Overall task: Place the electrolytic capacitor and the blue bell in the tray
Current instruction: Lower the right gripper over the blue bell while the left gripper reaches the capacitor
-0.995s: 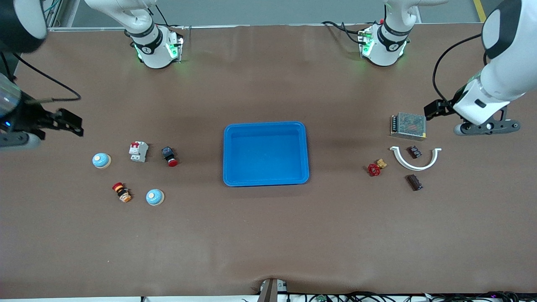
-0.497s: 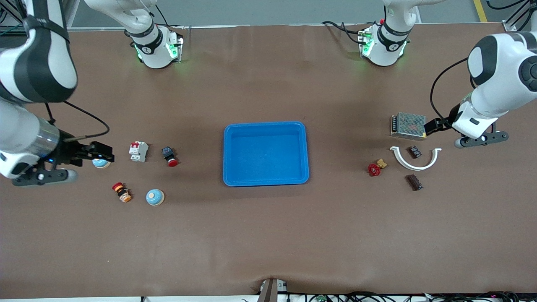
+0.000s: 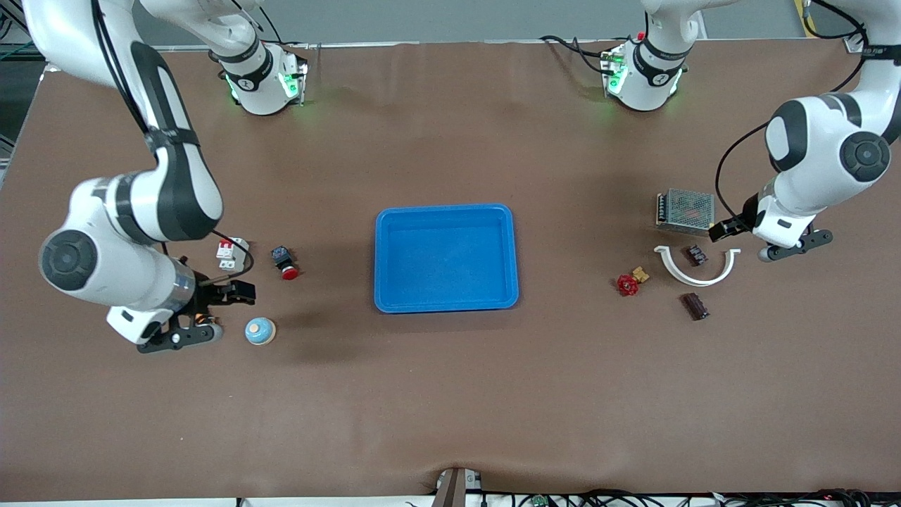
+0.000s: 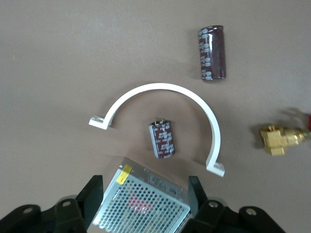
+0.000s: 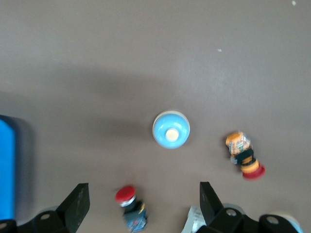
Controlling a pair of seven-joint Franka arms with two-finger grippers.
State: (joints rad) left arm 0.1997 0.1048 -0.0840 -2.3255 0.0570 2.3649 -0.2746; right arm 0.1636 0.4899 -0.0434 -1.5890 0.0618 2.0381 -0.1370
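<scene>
Across the front view, the empty blue tray [image 3: 446,209] sits mid-bench; a blue bell [image 3: 260,331] lies at about eight o'clock from it, the loose capacitor [image 3: 695,306] near four o'clock, the ringed capacitor [image 3: 697,254] at three o'clock inside a white half-ring clamp [image 3: 674,271]; both arms have swung in from the bench ends over the last second, so the right gripper [image 3: 243,291] now hangs just beside the bell and the left gripper [image 3: 721,231] by the metal power supply [image 3: 685,211].

From the left wrist view, its fingers [image 4: 95,194] stand apart with nothing held, over the supply's edge; the ringed capacitor is closest, which I judge the likely pick.

From the right wrist view, the jaws are spread wide and empty; the bell [image 5: 171,129] sits ahead, roughly centred; I judge both arms are still approaching and already descending; nothing is in the tray yet.
</scene>
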